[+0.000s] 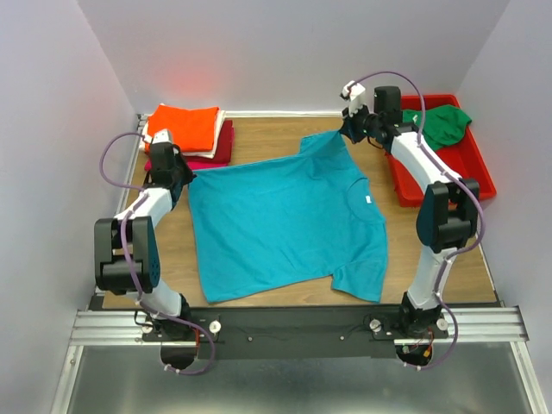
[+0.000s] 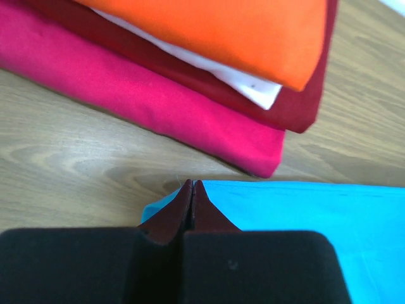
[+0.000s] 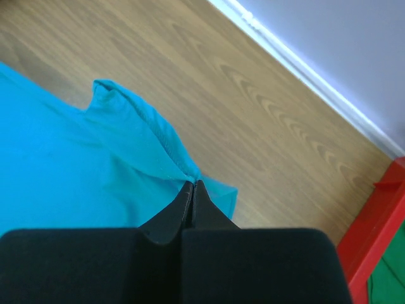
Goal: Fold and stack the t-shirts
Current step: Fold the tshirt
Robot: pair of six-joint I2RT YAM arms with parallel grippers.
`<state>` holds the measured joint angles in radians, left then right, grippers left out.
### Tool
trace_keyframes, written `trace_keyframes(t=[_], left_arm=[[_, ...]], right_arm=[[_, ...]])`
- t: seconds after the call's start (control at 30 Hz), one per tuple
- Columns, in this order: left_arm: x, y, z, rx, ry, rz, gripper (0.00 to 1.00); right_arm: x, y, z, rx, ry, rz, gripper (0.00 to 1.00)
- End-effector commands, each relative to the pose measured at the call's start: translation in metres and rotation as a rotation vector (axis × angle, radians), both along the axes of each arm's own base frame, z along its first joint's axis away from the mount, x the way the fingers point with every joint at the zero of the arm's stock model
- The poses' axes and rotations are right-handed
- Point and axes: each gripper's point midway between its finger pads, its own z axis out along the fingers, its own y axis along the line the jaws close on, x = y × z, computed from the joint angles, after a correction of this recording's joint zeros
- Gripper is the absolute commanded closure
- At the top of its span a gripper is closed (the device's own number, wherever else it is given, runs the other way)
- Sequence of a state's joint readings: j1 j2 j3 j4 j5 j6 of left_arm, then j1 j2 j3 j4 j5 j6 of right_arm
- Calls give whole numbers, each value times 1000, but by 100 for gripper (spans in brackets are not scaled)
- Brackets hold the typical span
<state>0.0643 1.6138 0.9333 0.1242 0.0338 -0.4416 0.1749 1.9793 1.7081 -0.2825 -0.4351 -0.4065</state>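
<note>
- We are looking at a teal t-shirt [image 1: 276, 224] lying spread flat across the middle of the table [image 1: 259, 138], with its collar toward the right edge and its hem toward the left.
- We are judging it light, soft and limp. It will be sagging and creasing wherever it is unsupported, so the corners, hem and sleeve edges are offering the best holds.
- The left gripper [image 2: 192, 190] is sitting with its jaws pressed together on the hem's far corner. It appears to be pinching the cloth just beside the folded stack [image 1: 185, 129] in the far-left corner.
- The right gripper [image 3: 192, 189] is pinching the far sleeve, jaws tight, with the cloth puckering up to them.
- A green t-shirt [image 1: 444, 125] is waiting in the red bin [image 1: 470, 185] at the right edge.
</note>
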Motion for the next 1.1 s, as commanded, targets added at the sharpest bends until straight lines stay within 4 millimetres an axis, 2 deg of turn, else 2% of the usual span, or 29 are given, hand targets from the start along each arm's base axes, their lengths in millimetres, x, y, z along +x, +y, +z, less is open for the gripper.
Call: trace_keyframes(t=[0.0,0.07,0.13,0.17,0.2,0.27,0.3,0.33,0.4,0.5,0.53,0.6,0.63,0.83,0.87,1.07], left_arm=[[-19,-1,14,2,-16,-22,100],[-28,-6,14,-6,-9,-38,100],[-37,-7,10,-12,3,-41,100],[-41,-8,14,-16,-4,-42,100],[-45,-10,10,-23,4,-47,100],[-50,-13,14,-34,-4,-57,100],[-53,-14,13,-35,1,-62,100],[-55,-14,14,-38,-2,-59,100],[-61,-15,14,-45,-2,-62,100],[-69,-17,13,-47,-3,-64,100],[-71,-17,13,-47,-1,-64,100],[-73,-17,15,-46,-8,-62,100],[-75,-17,14,-49,-7,-63,100],[-85,-23,7,-66,16,-84,100],[-86,-22,8,-63,12,-80,100],[-94,-24,10,-74,9,-80,100]], right_arm=[[-21,0,3,-4,-15,30,99],[-29,-3,11,-6,-31,27,99],[-39,-4,4,-8,-16,29,99],[-43,-6,12,-6,-33,26,99],[-50,-6,3,-10,-12,29,99],[-58,-8,4,-12,-19,30,99],[-62,-9,11,-10,-36,30,99],[-68,-10,5,-13,-21,29,99],[-75,-11,12,-11,-38,29,99],[-86,-13,9,-12,-29,31,99],[-90,-13,14,-12,-41,34,99],[-98,-15,6,-15,-22,35,99],[-101,-16,11,-13,-34,33,99],[-122,-21,3,-21,-18,30,99],[-126,-21,6,-20,-28,33,99],[-141,-25,-3,-27,-12,27,99]])
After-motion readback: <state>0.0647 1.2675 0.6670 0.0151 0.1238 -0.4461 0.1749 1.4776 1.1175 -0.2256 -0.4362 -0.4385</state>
